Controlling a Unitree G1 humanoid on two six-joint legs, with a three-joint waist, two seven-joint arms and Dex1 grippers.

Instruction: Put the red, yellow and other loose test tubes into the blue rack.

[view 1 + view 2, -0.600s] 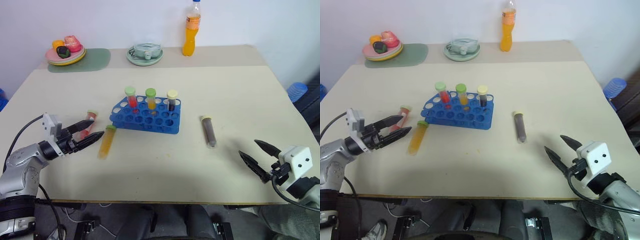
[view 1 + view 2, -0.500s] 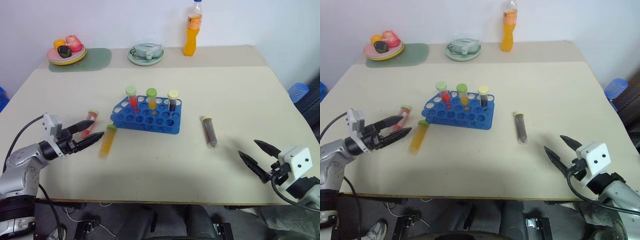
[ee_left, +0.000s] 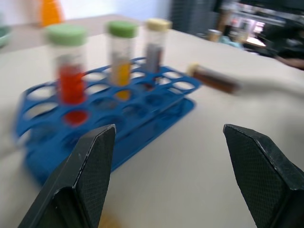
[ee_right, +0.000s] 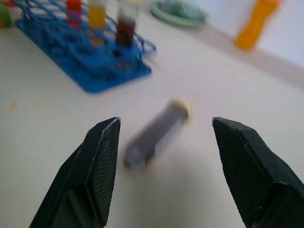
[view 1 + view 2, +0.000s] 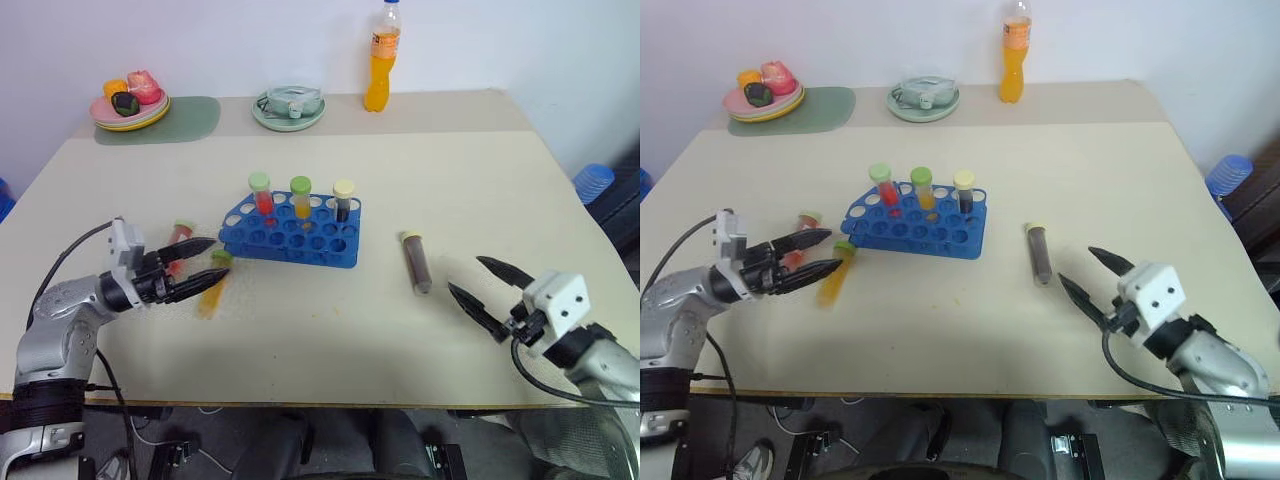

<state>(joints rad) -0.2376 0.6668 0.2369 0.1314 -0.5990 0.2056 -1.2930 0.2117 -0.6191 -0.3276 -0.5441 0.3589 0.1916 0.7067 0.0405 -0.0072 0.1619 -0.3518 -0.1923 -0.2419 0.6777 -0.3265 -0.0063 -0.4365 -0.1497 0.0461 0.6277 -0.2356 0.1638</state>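
The left gripper stood open and empty, its two black fingers spread apart and pointed level toward the yellow tube, which lay at their tips. That spread judged ready to close around it. The red tube lay just behind the same fingers, toward the desk's left edge, partly hidden by them.

The right gripper was also open and holding nothing — its fingers aimed across the desk at the brown tube, near it but not touching. In the right wrist view the brown tube sat squarely between the two fingers, which suggested the arm was lined up for a grasp.

All three loose tubes lay flat on the desk: short clear capped tubes, the yellow one green-capped, the brown one cream-capped with its cap toward the far edge, the red one's cap hard to make out.

The rack — bright blue, a grid of round holes — stood near the desk's middle, between the two pairs of fingers. Three tubes already stood upright in its far row, holding red, yellow and dark liquid; the near rows were free, so there looked to be room for the loose ones.
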